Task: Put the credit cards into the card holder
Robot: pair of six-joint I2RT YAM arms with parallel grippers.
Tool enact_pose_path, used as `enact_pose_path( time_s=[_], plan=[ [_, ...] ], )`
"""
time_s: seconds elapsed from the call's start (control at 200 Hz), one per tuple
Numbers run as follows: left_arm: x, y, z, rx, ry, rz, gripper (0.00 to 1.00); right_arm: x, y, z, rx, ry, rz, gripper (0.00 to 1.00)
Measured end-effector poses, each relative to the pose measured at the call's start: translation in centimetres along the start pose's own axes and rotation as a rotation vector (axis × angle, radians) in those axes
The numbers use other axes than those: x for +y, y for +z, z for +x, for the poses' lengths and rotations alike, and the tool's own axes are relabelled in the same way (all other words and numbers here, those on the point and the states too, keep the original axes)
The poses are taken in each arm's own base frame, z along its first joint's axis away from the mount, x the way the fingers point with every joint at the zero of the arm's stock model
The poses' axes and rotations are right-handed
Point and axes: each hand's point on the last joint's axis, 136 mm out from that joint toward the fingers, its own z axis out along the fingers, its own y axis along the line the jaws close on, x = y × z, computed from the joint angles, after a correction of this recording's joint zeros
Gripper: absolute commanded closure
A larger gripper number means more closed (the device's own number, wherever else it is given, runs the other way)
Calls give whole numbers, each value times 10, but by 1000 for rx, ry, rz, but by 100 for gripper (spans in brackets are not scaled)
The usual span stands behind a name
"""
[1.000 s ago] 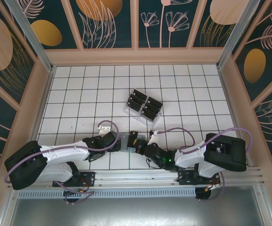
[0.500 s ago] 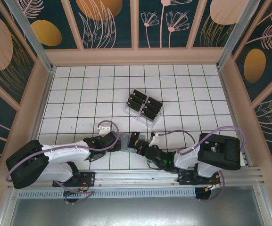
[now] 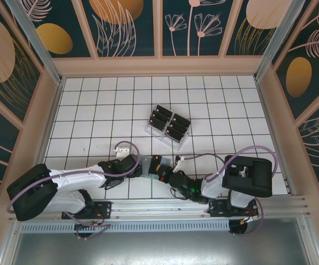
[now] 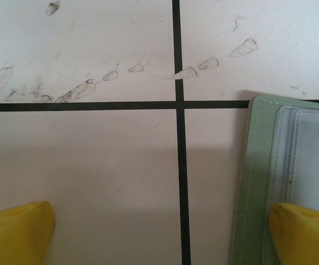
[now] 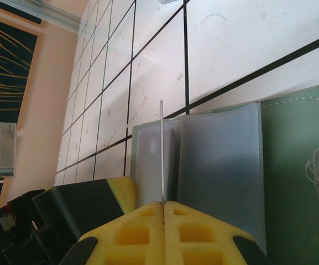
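Between the two grippers, close to the arm bases at the near edge of the white tiled table (image 3: 93,110), lies the sage-green card holder (image 3: 150,164), opened flat with its clear inner sleeves facing up. On its left, the left gripper (image 4: 160,234) is spread wide and grasps nothing. In its wrist view one yellow fingertip (image 4: 15,232) sits over bare tile, while the other sits over the holder's stitched edge, so the holder lies at that gripper's right-hand finger. On the holder's right, the right gripper (image 5: 163,212) is clenched on a thin credit card (image 5: 161,154). Its wrist view shows the card edge-on, as a fine line reaching forward from between the yellow pads and over the clear sleeves. Whether the card's far edge touches a sleeve or has entered one cannot be told. The holder's green cover, marked with a small stitched flower, lies to the right of those fingers, and the left gripper's yellow and black finger stands just beside them on the left. Well beyond both grippers, toward the middle of the table, a clear rack (image 3: 150,128) holds the other black credit cards (image 3: 176,128) in rows.
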Motion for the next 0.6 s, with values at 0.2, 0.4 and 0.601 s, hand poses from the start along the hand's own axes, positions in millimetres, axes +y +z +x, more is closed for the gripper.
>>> enact_pose_path(
  time_s=[0.2,0.4,0.601],
  plan=[
    [0,0,0,0,0,0,1,2,0,-1,-2,5,-8,100],
    [0,0,0,0,0,0,1,-2,-2,1,3,0,-1,100],
    [0,0,0,-1,-1,1,1,-2,-3,3,9,5,-3,100]
  ],
)
